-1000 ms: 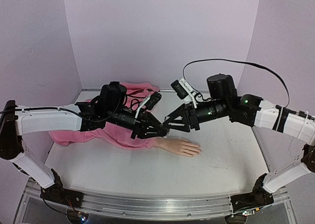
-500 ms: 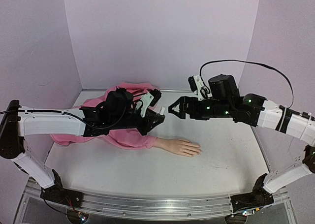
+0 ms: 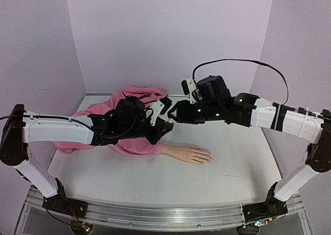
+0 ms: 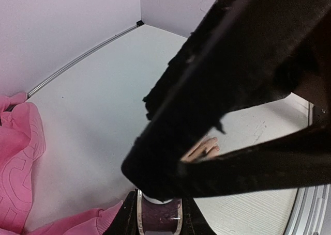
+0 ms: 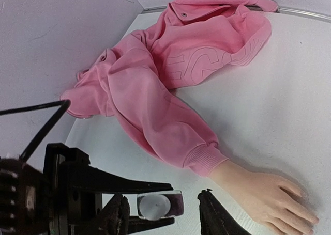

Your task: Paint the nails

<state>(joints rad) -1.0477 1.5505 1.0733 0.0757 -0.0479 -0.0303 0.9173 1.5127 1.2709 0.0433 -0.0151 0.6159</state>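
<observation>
The pale mannequin hand point(image 3: 191, 154) lies palm down on the table, its wrist in a pink sleeve point(image 3: 135, 145). Its nails point(image 5: 309, 220) look skin-toned, and they are tiny in every view. My left gripper point(image 4: 160, 217) is shut on a small dark polish bottle point(image 5: 176, 204) with a white cap point(image 5: 153, 206), held above the table left of the hand. My right gripper point(image 5: 165, 214) is open with a finger on each side of the cap. One finger is close to the cap and the other stands apart. In the top view both grippers point(image 3: 170, 119) meet above the sleeve.
A pink sweatshirt point(image 5: 170, 69) is spread toward the back left corner, joined to the sleeve. Lilac walls point(image 3: 170, 33) close in the back and both sides. The metal rail point(image 3: 155, 214) runs along the near edge.
My left gripper has lifted the bottle up and back from near the wrist. My right gripper drew away, opened wide, then came back in around the cap with narrower jaws.
</observation>
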